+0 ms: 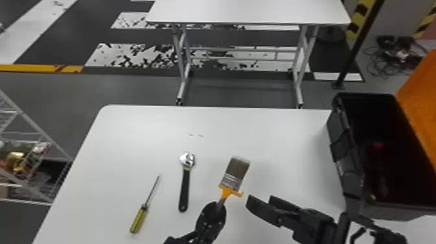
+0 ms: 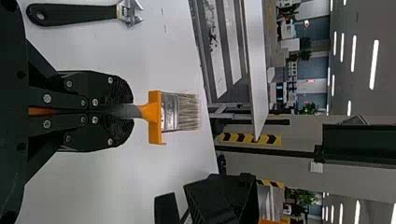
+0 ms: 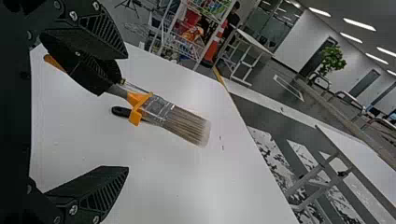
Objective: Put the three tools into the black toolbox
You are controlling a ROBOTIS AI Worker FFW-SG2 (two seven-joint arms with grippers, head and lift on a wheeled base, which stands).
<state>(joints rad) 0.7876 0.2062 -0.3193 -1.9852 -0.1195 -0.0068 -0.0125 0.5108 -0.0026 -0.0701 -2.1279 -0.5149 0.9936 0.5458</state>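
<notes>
The left hand (image 1: 218, 207) is closed around the handle of the paintbrush (image 1: 234, 173), bristles pointing away above the desk (image 1: 275, 139); the right hand (image 1: 261, 201), fingers spread, is just beside it. The wrench (image 1: 184, 191) and screwdriver (image 1: 139, 219) lie to the left, the open black toolbox (image 1: 339, 144) to the right.

A white table (image 1: 246, 11) stands farther off, a wire rack (image 1: 22, 201) at left, tangled cables (image 1: 384, 63) at right.

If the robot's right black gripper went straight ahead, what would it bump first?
Probably the flat paintbrush with the orange-and-grey handle, held in the black left gripper. It looks in line with the right gripper, but how near is unclear.
</notes>
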